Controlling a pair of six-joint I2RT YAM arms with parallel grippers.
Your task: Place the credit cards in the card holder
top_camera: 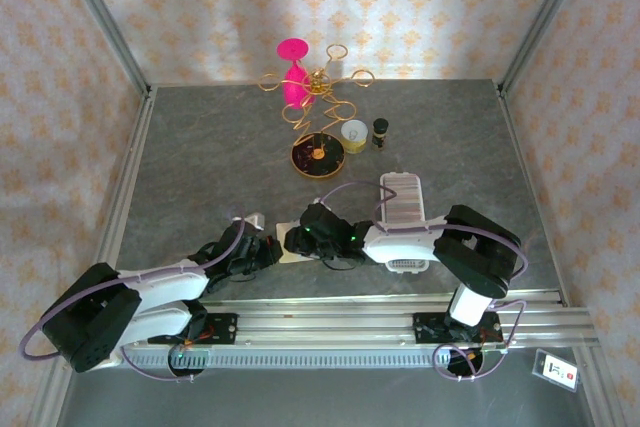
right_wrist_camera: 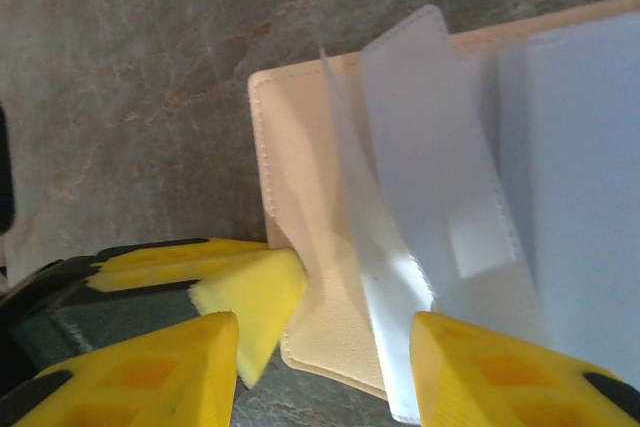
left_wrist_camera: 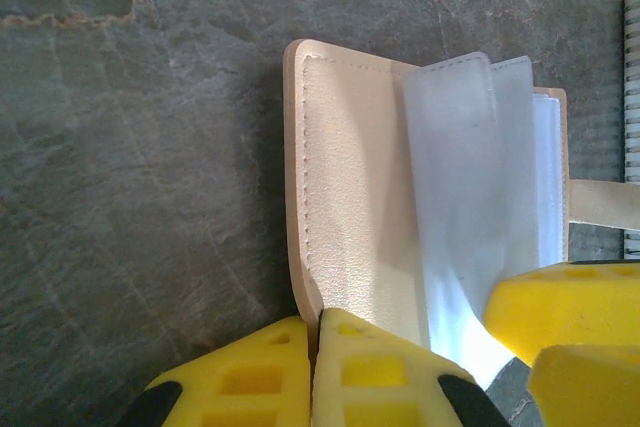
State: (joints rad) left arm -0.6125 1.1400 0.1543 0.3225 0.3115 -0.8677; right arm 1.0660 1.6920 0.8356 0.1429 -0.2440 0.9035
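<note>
The card holder point(left_wrist_camera: 350, 177) lies open on the grey marbled table point(left_wrist_camera: 130, 147), near its front edge, between the two arms. Its cream, stitched inner face is turned up. A fan of clear plastic sleeves point(right_wrist_camera: 430, 147) stands up from its middle fold. Its strap sticks out toward the long white ridged tray point(top_camera: 403, 199).

The left claw point(left_wrist_camera: 315, 332) is closed, its yellow fingers pinching the left edge of the card holder's cover. The right claw point(right_wrist_camera: 325, 322) is open, its fingers set well apart on either side of the lower ends of the sleeves.

A pale bluish panel point(right_wrist_camera: 585, 197) lies behind the sleeves. I cannot tell whether it is a card or another sleeve.

The cover and sleeves carry no brand or lettering. A small white tag point(top_camera: 560, 371) with a red mark sits beyond the rail at the near right, and its print is too small to read.
</note>
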